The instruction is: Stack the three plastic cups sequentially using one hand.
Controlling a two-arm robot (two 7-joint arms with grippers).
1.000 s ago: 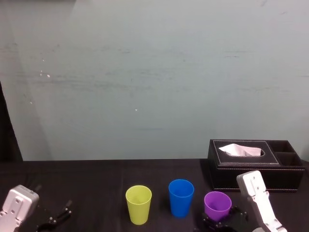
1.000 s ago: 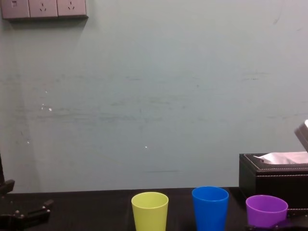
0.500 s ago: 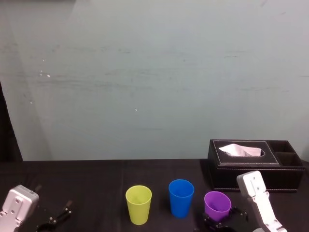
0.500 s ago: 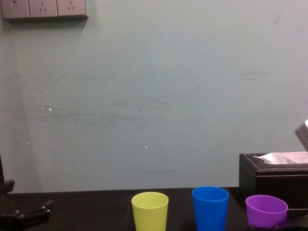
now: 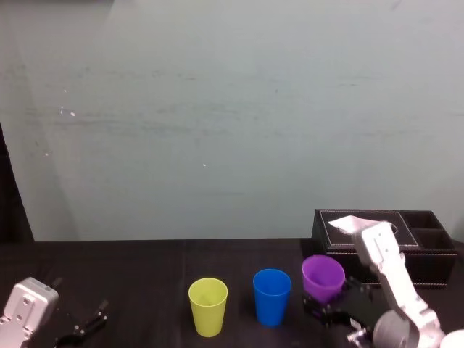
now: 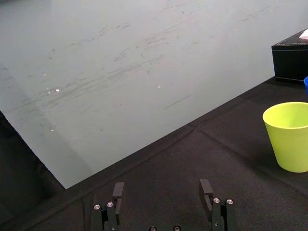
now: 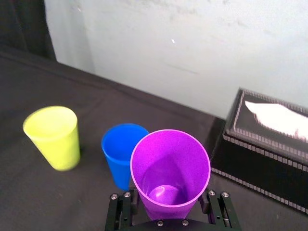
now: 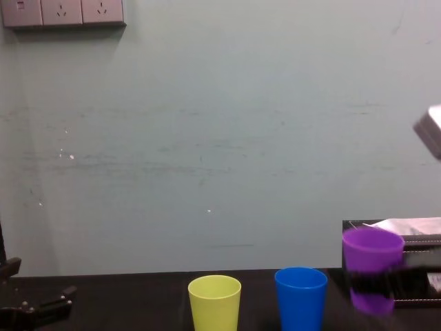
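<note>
**Purple cup in the right gripper, 2 cups waiting**

The black-clothed worktop (image 5: 145,275) carries a black tissue box (image 5: 384,250) at its right rear, and everything else is placed from that box. The silver-grey right arm (image 5: 391,283) reaches in just in front of the box.

The 3 cups are the same size and taper. The purple cup (image 5: 323,275) hangs upright just in front of the box's left end, apparently clear of the worktop, with its rim higher than the blue cup's rim. The blue cup (image 5: 272,296) stands to the left of the box, near the purple one. The yellow-green cup (image 5: 208,306) stands farther left again, apart from the blue. Both stand mouth up and empty.

The right gripper (image 7: 168,214) has its 2 jaws closed on the purple cup's lower wall, 1 on each side. The left gripper (image 6: 162,190) sits idle well away from the box at the worktop's far left, jaws spread wide with nothing between them.

These thin plastic cups are probably very light, smooth and slippery, and the wall would flex under a hard squeeze. A modest pinch low on the taper, as here, looks right. It leaves the rim free and the base able to drop into the next cup. An empty cup may tip or skid if nudged off-centre.
</note>
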